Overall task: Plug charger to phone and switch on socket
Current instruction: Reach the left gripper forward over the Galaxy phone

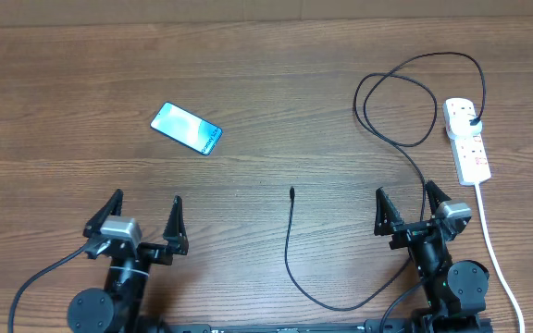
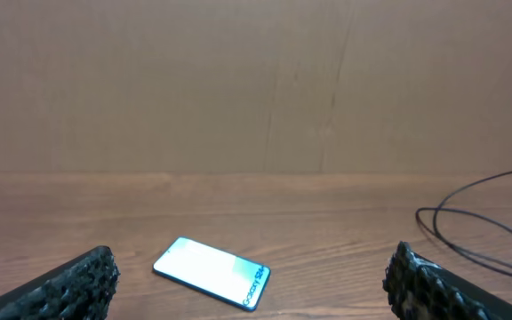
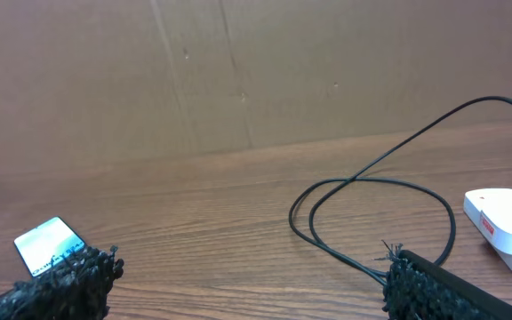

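Observation:
The phone [image 1: 186,128] lies flat on the left half of the table, its teal screen lit; it also shows ahead of the left fingers [image 2: 212,272] and at the left edge of the right wrist view [image 3: 47,244]. The charger cable [image 1: 289,250] loops from its tip [image 1: 291,191] at mid-table round to its plug end in the white socket [image 1: 466,139] at far right. My left gripper [image 1: 146,215] stands open near the front edge, below the phone. My right gripper [image 1: 405,205] is open too, left of the socket [image 3: 505,220], with the cable [image 3: 372,182] lying ahead of it.
The socket's white cord [image 1: 493,242] runs down the right side past my right arm. A brown cardboard wall [image 2: 238,80] stands behind the table. Bare wood lies between the phone and the cable tip.

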Available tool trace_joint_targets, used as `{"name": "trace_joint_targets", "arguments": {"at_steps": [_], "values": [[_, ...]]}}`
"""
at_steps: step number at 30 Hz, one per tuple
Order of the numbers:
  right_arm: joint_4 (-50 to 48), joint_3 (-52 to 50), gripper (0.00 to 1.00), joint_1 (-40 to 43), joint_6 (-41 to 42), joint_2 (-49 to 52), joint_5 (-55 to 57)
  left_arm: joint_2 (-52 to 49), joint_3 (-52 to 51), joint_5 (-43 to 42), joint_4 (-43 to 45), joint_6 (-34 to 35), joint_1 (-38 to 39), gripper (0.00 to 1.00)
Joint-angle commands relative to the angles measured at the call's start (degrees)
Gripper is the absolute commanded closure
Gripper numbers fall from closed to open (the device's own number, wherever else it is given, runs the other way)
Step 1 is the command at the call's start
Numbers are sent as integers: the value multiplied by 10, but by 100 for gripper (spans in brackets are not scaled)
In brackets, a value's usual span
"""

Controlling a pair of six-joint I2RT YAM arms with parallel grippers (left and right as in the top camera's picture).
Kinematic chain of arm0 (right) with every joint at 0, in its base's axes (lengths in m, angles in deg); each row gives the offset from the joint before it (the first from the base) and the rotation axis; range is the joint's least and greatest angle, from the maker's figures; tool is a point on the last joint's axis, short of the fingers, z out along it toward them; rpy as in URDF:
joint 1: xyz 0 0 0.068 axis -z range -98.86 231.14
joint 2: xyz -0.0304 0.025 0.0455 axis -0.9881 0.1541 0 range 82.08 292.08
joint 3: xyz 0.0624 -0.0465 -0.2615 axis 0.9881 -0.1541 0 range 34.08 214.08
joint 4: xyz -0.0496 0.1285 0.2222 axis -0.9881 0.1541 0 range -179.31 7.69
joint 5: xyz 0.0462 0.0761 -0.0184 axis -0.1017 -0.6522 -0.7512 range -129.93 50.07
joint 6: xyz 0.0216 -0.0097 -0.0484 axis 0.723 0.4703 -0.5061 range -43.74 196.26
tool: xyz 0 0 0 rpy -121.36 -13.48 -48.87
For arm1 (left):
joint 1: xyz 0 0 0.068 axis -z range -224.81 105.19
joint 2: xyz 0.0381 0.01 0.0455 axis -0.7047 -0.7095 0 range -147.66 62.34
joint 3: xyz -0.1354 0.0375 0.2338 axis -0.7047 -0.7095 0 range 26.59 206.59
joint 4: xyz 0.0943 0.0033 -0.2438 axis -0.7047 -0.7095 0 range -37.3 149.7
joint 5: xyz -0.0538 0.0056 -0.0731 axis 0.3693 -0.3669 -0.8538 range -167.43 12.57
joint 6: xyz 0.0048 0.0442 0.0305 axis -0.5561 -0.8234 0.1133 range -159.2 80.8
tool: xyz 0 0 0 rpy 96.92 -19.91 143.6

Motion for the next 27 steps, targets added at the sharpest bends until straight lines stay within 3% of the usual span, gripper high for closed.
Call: {"name": "trace_joint_targets", "arguments": {"at_steps": [1,12,16,23,27], "values": [[-3,-6,0,-3,-2,-6,5,-39,51,4,-22,3,-3,0],[-2,-6,0,-3,-2,-6,5,-271,207,7,-75,109,-3,0],[-2,-6,0,-3,-2,-6,5,-378,298,21,-149,170,-3,0],[-2,-6,0,-3,-2,-6,5,-561,475,14,-303,170,-3,0],[-2,-6,0,-3,-2,-6,5,-615,512,-15,-328,170,-3,0]]}}
